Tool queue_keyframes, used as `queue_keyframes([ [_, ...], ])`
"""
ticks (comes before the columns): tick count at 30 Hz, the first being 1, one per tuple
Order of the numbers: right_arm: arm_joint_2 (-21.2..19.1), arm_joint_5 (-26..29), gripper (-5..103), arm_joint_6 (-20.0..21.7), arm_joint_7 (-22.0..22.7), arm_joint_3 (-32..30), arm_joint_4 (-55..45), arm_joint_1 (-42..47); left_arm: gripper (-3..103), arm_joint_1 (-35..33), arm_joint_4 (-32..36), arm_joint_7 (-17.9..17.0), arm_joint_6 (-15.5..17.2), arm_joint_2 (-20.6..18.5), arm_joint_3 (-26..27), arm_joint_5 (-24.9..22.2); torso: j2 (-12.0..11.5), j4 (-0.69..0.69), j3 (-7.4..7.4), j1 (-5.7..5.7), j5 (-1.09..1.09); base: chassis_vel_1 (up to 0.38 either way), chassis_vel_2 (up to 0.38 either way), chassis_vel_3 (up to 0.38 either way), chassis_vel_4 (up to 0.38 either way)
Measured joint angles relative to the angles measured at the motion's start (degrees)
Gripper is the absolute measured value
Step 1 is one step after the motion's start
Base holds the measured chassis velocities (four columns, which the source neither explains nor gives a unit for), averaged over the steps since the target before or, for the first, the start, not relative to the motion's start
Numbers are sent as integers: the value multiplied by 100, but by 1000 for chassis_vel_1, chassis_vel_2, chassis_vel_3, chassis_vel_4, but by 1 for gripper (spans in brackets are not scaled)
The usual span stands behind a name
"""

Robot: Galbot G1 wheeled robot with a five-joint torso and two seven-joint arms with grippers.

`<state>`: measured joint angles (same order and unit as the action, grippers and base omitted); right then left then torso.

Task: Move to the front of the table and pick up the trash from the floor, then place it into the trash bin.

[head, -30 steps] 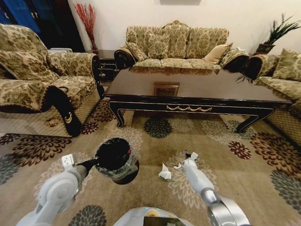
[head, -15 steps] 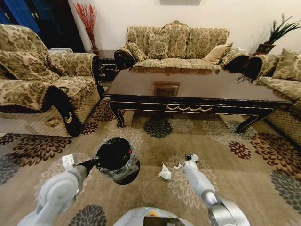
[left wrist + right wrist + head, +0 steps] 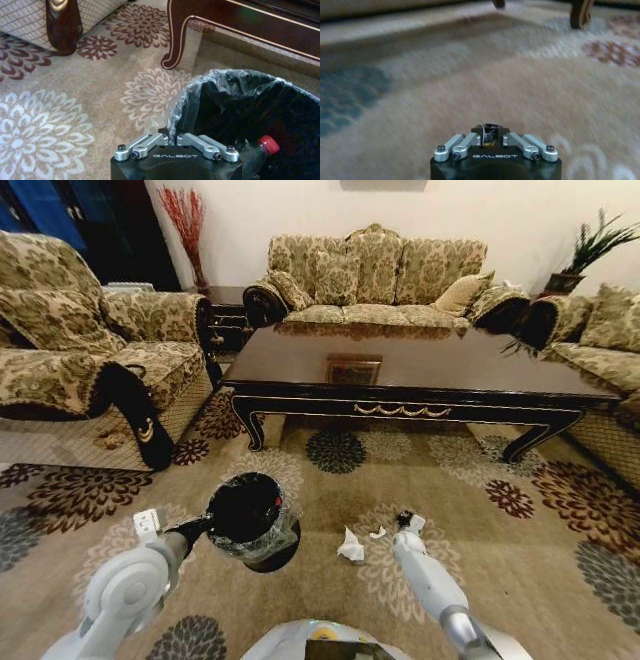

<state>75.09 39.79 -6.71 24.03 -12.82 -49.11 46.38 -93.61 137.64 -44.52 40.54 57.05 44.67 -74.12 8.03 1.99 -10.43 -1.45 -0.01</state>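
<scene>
Left gripper (image 3: pixel 170 139) is clamped on the trash bin's (image 3: pixel 250 520) rim, holding it above the floor (image 3: pixel 330 490) in front of the table (image 3: pixel 420 375). Right gripper (image 3: pixel 408 522) is low near the paper wad (image 3: pixel 350 546), which lies just beside the bin; it's nearly closed.

Floor: beige-tan carpet with round flower medallions (image 3: pixel 560 580).
On carpet, near centre: crumpled white paper wad (image 3: pixel 350 547), tiny white scrap (image 3: pixel 378 533) just right of it.
Farther back: long dark glossy wooden coffee table (image 3: pixel 420 370).
</scene>
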Motion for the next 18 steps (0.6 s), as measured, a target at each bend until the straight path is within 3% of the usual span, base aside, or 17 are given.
queue_keyframes([
  [14, -614, 242, 18, -48, 19, 236, -1685, 624, 3, 64, -44, -2, -10, -59, -27, -17, 0, 1, 0, 0, 4, 0, 0, 0, 0],
  [16, -852, 225, 18, -174, -78, 300, -2181, 750, 3, 79, -57, -3, -10, -63, -51, -20, 0, 1, 0, 0, 3, 0, 0, 0, 0],
  [18, -1347, 206, 18, -454, -396, 446, -3052, 877, 3, 110, -72, -3, -10, -67, -84, -30, 0, 0, 1, 0, -2, 0, 0, 0, 0],
])
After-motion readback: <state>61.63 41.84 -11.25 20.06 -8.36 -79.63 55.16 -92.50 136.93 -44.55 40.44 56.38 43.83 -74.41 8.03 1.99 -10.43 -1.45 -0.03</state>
